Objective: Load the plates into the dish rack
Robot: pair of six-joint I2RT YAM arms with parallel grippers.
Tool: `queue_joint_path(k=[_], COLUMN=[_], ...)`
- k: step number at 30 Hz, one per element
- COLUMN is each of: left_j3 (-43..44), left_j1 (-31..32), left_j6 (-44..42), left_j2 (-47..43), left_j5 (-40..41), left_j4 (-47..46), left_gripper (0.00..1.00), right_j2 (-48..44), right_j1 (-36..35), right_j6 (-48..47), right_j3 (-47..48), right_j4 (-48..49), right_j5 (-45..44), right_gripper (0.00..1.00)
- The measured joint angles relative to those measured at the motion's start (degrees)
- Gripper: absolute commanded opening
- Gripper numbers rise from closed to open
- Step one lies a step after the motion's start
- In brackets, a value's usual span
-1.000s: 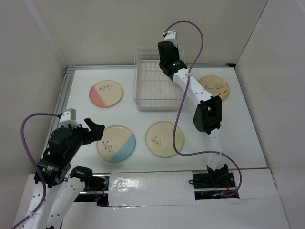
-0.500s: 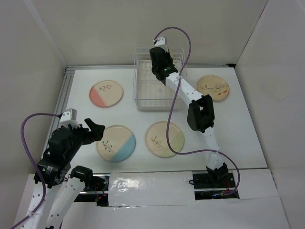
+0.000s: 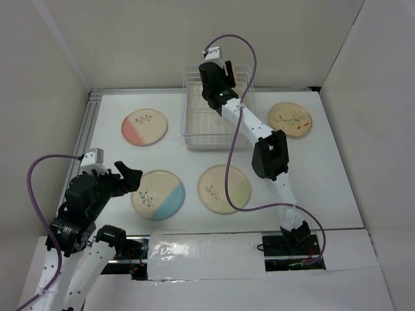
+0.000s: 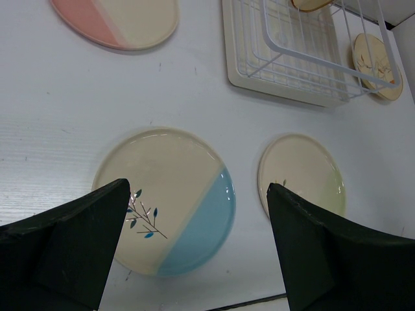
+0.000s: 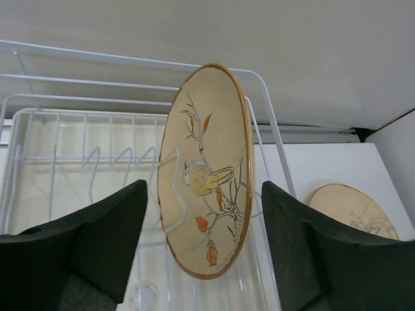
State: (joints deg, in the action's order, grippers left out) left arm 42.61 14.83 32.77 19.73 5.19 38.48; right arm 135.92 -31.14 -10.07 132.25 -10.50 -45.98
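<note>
A white tabletop (image 3: 324,181) boxed in by plain cream walls (image 3: 130,39) is carrying the whole scene. The right gripper (image 5: 202,194) is holding its black fingers (image 5: 84,246) spread wide and is gripping nothing. A round tan-speckled ceramic plate with a gold rim and a leaf sprig (image 5: 207,162) is standing on edge between them, with a slim gap showing on either side. It is resting against a wire prong inside the white wire rectangular dish rack (image 3: 198,126). The rack is sitting at the far middle of the table, and the right arm (image 3: 259,129) is reaching out over it. A second tan-speckled round plate (image 3: 290,119) is lying flat just to the right of the rack. The left gripper (image 4: 198,188) is hovering above the table with its fingers (image 4: 71,246) also fully parted and empty. It is looking down on a cream round plate with a blue section (image 4: 168,201). A cream round plate with a green section (image 4: 301,175) is lying near that one, on its right. A cream round plate with a pink section (image 3: 144,126) is lying farther back, to the left of the rack and close to it.
</note>
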Motion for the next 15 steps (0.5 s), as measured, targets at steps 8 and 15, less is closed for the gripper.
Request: queue_joint_path(k=[8,15], left_j3=[0.0,0.0], left_j1=[0.0,0.0], left_j6=[0.0,0.0], left_j2=[0.0,0.0], left_j5=[0.0,0.0], left_j4=[0.0,0.0], left_gripper=[1.00,1.00], right_j2=[-6.5,-28.5], right_j1=[0.7,12.7], right_j6=[10.1,29.5], right_j3=[0.3,-11.5], right_j4=[-7.5,-11.7], right_j5=[6.4,18.8], right_gripper=[0.99,0.99])
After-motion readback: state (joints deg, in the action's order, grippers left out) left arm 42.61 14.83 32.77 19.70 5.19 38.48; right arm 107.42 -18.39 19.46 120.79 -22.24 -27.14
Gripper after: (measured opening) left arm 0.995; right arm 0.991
